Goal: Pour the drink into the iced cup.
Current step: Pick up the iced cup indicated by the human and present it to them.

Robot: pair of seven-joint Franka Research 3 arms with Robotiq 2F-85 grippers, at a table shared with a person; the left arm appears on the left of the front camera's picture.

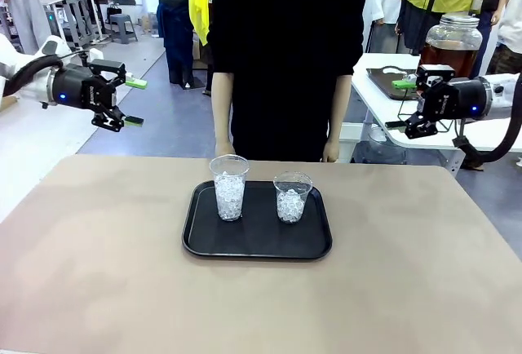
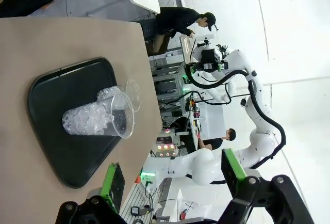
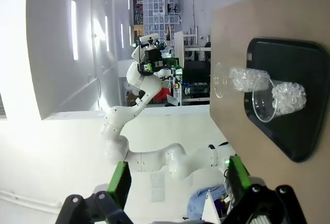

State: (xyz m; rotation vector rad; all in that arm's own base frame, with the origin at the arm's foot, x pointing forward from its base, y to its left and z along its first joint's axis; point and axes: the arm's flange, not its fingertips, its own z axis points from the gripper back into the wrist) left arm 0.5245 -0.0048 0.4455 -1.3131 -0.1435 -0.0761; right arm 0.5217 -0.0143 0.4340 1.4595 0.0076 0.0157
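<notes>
While both grippers hang open, two iced cups stand undrunk-filled on the tray

Though it sits high at the left edge of the front view, the left gripper [image 1: 134,102] is plainly released, its green pads spread with only air between them; its own wrist view shows the same wide gap [image 2: 172,177]. Lower and toward the middle, a black tray [image 1: 257,238] lies on the tan table [image 1: 98,272]. On the tray's left half stands the taller clear plastic cup [image 1: 229,187], packed with ice almost to the rim and holding no liquid that can be seen. Just beside it, apart, stands the shorter clear cup [image 1: 292,196], about three-quarters full of ice. From the left wrist the taller cup [image 2: 98,118] is nearest and the shorter one [image 2: 131,94] peeks out behind it; from the right wrist the shorter cup [image 3: 281,99] is nearest. Behind the tray a person in black [image 1: 285,52] stands with both hands at the table's far edge, grasping nothing. At the right, the right gripper [image 1: 397,104] hangs in the air, jaws apart and empty, as its wrist view confirms [image 3: 179,180]. In the upper right, on a white table behind that arm, a lidded big glass jar [image 1: 453,26] holds the drink [image 1: 447,56], amber-brown, well apart from both cups.
</notes>
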